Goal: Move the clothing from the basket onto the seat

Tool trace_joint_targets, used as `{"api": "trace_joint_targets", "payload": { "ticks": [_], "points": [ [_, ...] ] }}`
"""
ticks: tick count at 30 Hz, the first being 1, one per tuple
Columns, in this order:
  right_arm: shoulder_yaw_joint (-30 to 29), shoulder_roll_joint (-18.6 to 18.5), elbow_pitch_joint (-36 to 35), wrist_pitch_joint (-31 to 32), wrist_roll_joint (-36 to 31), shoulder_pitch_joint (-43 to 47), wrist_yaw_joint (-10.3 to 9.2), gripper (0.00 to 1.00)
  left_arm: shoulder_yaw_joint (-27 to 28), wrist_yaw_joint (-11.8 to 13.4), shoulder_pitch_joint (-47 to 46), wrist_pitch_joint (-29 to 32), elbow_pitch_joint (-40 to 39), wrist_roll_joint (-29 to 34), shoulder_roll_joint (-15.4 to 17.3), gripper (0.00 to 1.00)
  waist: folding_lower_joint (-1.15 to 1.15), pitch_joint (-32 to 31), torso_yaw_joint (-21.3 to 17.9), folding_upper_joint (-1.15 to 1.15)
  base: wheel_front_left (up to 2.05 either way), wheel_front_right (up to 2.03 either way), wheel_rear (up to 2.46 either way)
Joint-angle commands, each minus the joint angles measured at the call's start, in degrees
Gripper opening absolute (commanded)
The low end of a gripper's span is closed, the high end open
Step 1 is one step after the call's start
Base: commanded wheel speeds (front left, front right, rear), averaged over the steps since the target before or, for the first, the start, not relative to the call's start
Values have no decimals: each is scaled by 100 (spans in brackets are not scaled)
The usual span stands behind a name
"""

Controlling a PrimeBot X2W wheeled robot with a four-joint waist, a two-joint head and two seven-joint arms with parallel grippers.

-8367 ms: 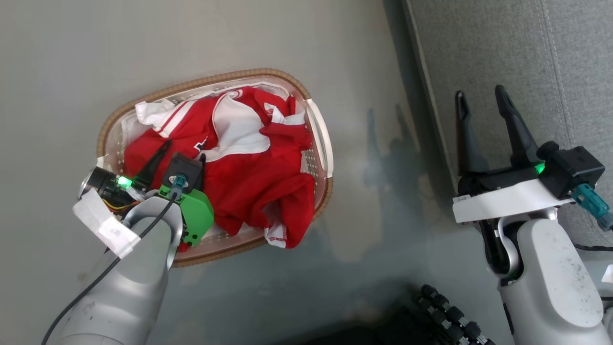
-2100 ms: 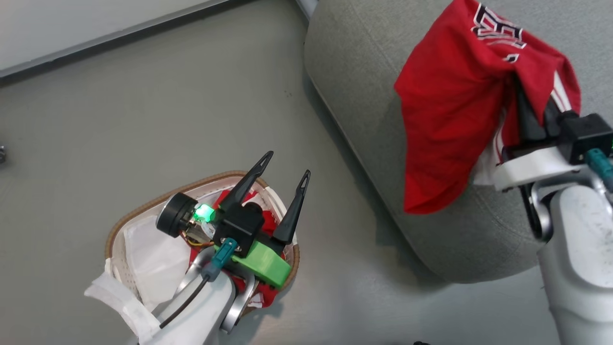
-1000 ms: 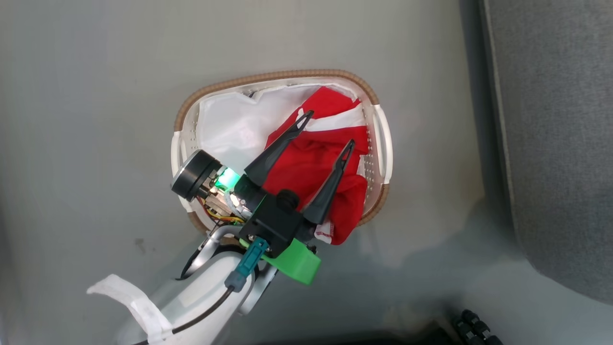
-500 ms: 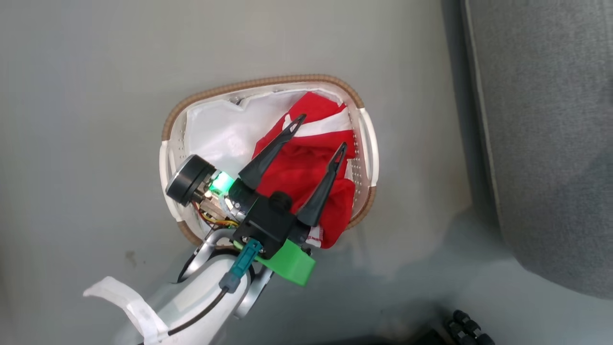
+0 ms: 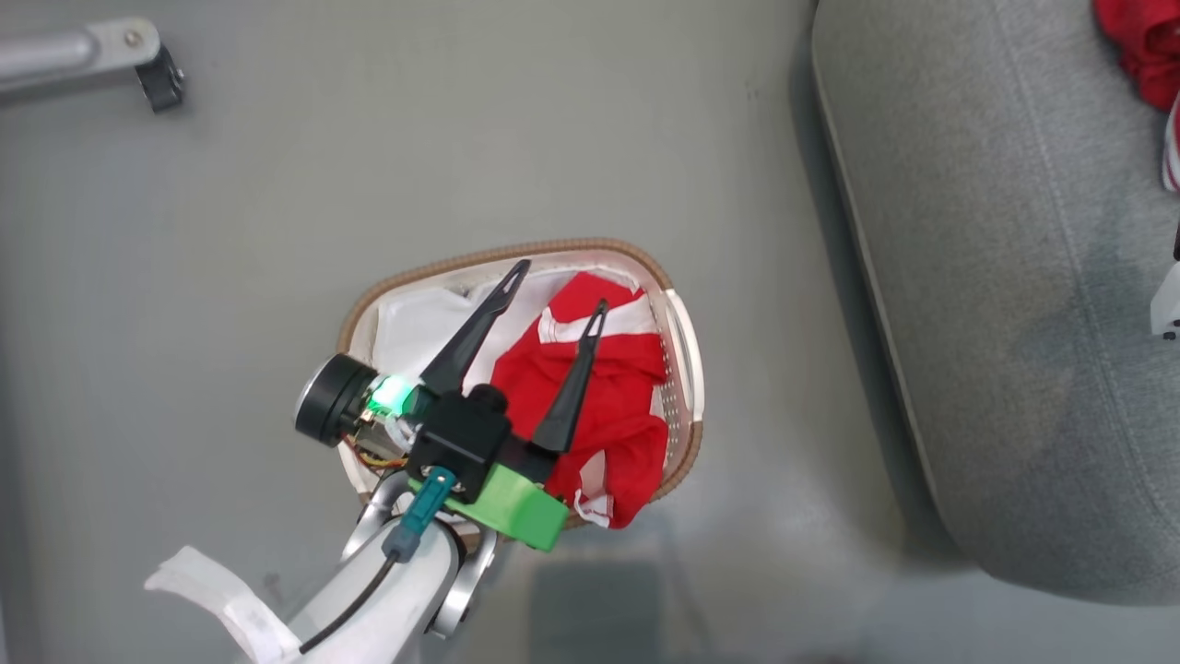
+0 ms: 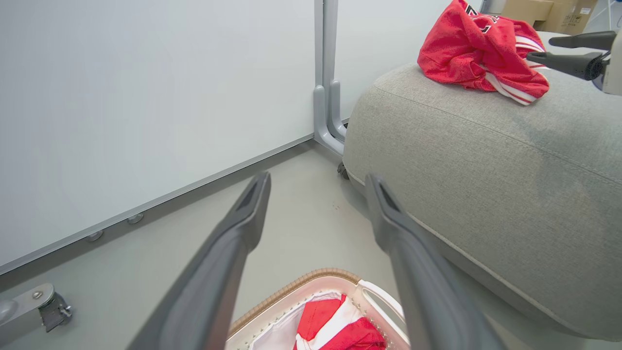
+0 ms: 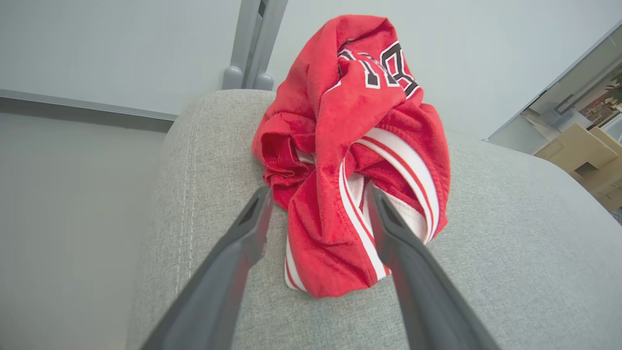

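jersey (image 7: 340, 146) near sofa (image 7: 486, 272) end, basket (image 5: 687, 369) on floor (image 5: 461, 138)

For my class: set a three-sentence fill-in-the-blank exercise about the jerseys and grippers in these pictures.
One red jersey lies crumpled on the grey ____.
A second red jersey lies in the white ____ on the floor.
The left gripper and the right gripper are both ____, holding nothing.
Missing words: sofa; basket; open.
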Motion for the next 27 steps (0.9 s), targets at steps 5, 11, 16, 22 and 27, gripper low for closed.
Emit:
{"api": "trace_joint_targets", "payload": {
  "ticks": [5, 11, 16, 22, 27],
  "points": [
    [295, -27, -310, 82, 176, 312, -8, 100, 313, 100, 372, -137, 234, -344, -94, 100, 0, -1061, 190, 0, 0, 0, 0],
    [670, 193, -604, 114, 479, 677, -7, 100, 963, 198, 913, -173, 286, -633, -189, 100, 0, -1663, 427, 0, 0, 0, 0],
    [882, 517, -800, 47, 704, 1146, -8, 100, 1623, 246, 1453, -173, 280, -605, -214, 100, 0, -1973, 600, 0, 0, 0, 0],
    [1065, 1044, -1022, -14, 835, 1854, -7, 100, 2373, 157, 2094, -172, 313, -495, -326, 100, 0, -2246, 754, 0, 0, 0, 0],
    [1170, 1386, -1297, -23, 874, 2369, -7, 100, 2754, 15, 2494, -174, 405, -344, -458, 100, 0, -2384, 841, 0, 0, 0, 0]
  ]
}}
